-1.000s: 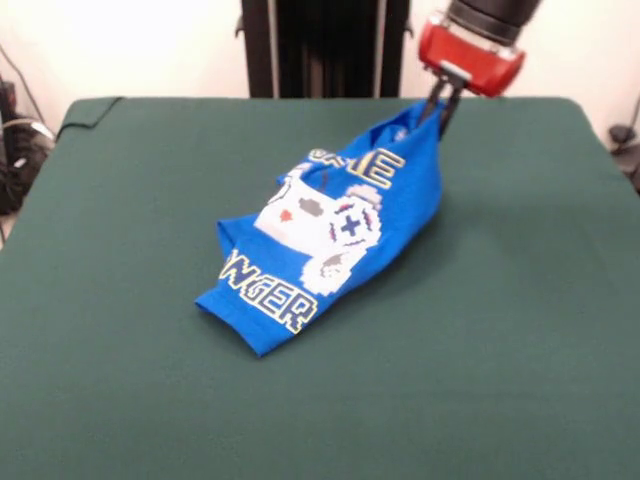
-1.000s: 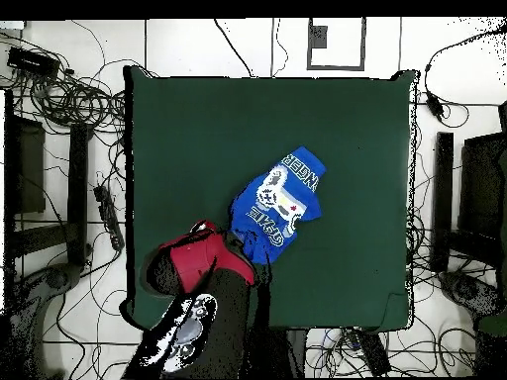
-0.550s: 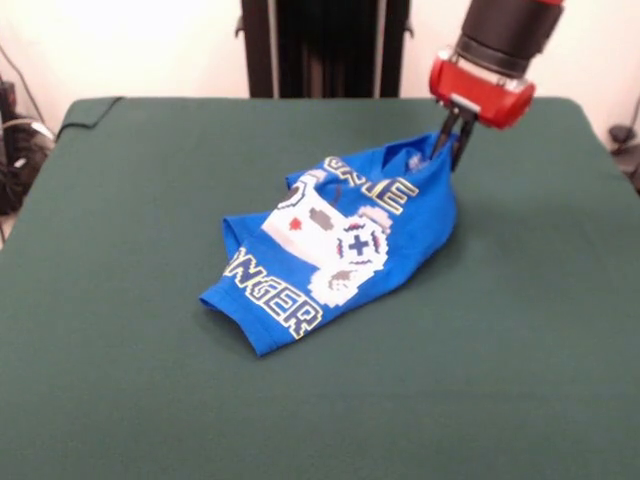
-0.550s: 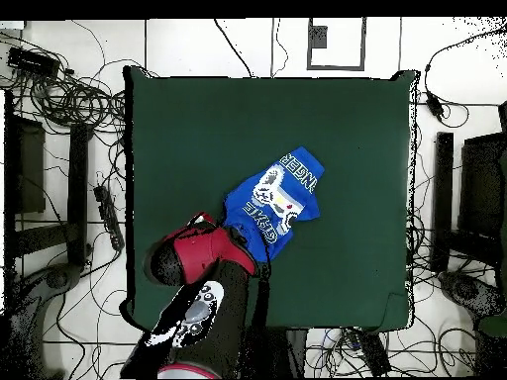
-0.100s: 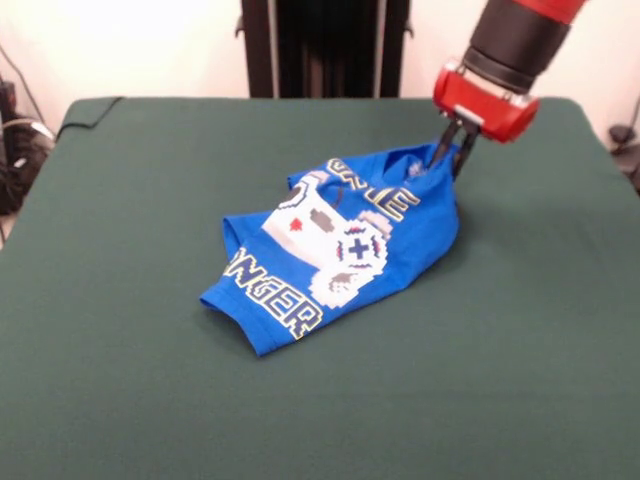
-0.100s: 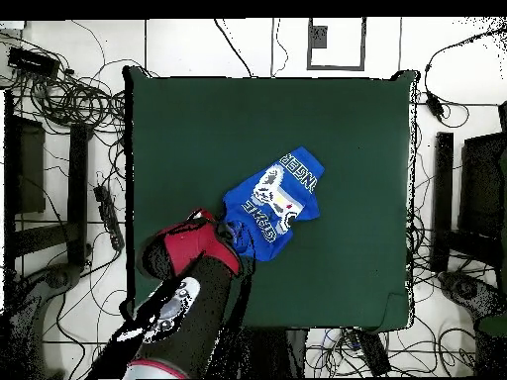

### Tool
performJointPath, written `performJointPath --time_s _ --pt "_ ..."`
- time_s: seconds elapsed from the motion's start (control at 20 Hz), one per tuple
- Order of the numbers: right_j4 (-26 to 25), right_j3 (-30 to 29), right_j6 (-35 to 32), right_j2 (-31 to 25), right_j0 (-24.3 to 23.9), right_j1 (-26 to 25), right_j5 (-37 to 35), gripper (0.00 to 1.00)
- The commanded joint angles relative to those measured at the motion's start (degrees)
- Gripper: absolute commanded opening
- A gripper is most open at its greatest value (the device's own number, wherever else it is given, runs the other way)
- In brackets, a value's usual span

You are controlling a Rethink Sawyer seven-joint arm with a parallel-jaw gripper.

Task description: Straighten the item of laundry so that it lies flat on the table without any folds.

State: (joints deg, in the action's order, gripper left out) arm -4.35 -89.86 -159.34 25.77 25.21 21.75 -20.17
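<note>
The item of laundry (image 5: 340, 245) is a bright blue T-shirt with a white-grey emblem and yellow-edged dark blue lettering. It lies bunched and folded near the middle of the dark green table (image 5: 130, 380). In the front view my gripper (image 5: 451, 160) comes down at the shirt's upper right corner, shut on a pinch of blue cloth there. In the overhead view the item of laundry (image 6: 272, 203) shows right of the red wrist, and the gripper (image 6: 234, 234) is partly hidden under that wrist. The shirt's lower left end rests on the felt, doubled over.
Green felt stretches wide on every side of the shirt. A dark pedestal column (image 5: 322, 48) stands behind the table's far edge. In the overhead view, cables (image 6: 69, 94) and dark equipment ring the table on the floor.
My gripper has moved right and down with the shirt's corner in it. The raised cloth has sunk and spread lower and wider on the table.
</note>
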Motion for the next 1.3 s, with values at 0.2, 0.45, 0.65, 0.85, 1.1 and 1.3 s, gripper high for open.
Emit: performJointPath --time_s 0.2,0.45,0.65,0.85,1.1,1.3 --pt "8.9 7.8 -16.7 6.0 7.3 -5.5 -12.8 1.00" --pt "13.4 5.8 -17.4 4.9 8.3 -3.5 -13.0 1.00" --pt "13.2 6.0 -11.9 6.9 8.1 1.0 -18.6 1.00" --pt "11.4 6.0 -7.4 7.5 6.4 4.0 -20.5 1.00" --pt "9.0 7.6 -2.2 7.4 3.9 7.7 -23.0 1.00" --pt "7.2 7.7 2.5 6.0 0.6 10.2 -23.1 1.00"
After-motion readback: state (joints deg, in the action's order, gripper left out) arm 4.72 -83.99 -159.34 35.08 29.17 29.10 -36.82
